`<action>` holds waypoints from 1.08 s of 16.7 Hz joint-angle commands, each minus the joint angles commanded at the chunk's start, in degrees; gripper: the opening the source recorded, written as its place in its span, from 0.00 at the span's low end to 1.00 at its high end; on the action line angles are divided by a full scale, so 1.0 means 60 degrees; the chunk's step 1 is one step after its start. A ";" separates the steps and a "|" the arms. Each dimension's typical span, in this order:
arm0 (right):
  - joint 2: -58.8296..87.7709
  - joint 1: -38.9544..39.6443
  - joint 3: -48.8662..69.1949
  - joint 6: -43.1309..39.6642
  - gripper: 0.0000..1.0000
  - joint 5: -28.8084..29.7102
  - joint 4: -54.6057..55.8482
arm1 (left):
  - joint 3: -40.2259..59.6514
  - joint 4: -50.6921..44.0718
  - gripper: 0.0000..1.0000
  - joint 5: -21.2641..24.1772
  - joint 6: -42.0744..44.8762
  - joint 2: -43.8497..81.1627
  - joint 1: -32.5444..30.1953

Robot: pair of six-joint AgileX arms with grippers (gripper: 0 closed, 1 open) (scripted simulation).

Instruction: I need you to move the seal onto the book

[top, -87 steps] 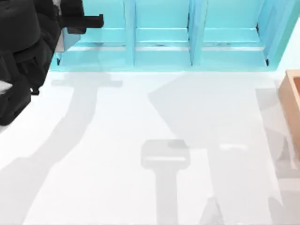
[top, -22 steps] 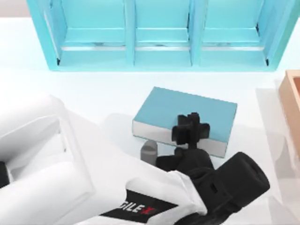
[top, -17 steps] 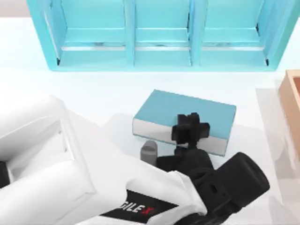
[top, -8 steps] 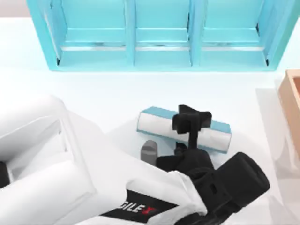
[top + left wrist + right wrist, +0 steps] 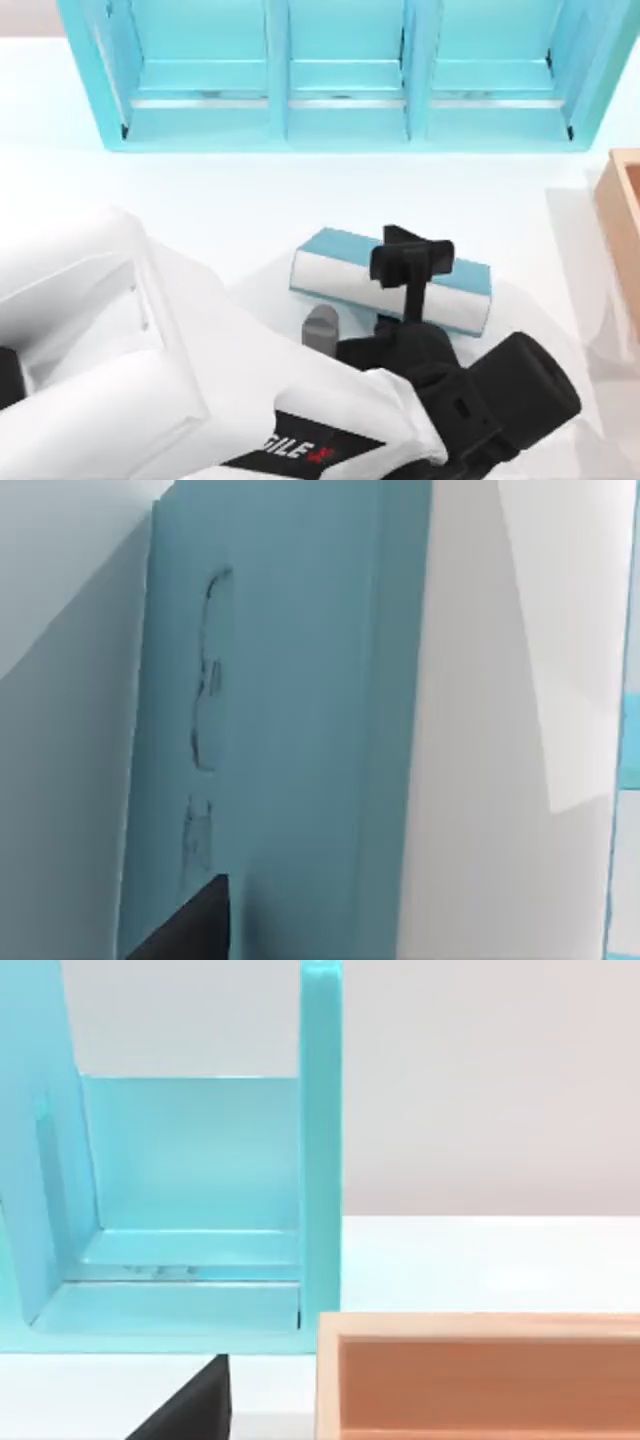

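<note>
The book (image 5: 345,276) is tipped up on the table's middle, its white edge facing up and a strip of teal cover along the far side. My left gripper (image 5: 411,266) is shut on the book from above, one black finger running down the white face. In the left wrist view the teal cover (image 5: 280,730) and the white edge sit very close, with a black fingertip (image 5: 190,932) beside them. The seal is hidden. A black fingertip (image 5: 190,1410) of my right gripper shows at the edge of the right wrist view.
The light-blue compartmented shelf (image 5: 345,130) spans the far side of the table and appears as well in the right wrist view (image 5: 190,1160). A wooden box (image 5: 624,200) stands at the right edge. My left arm's white body (image 5: 150,380) covers the near left.
The left arm swung from the far left corner over the middle. In the last second the book stayed tipped up on its edge in the left gripper.
</note>
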 joint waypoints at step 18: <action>0.0000 0.0000 0.0000 0.0000 1.00 0.0000 0.0000 | 0.2372 -1.3026 1.00 -0.0610 -1.1919 0.0885 -0.3580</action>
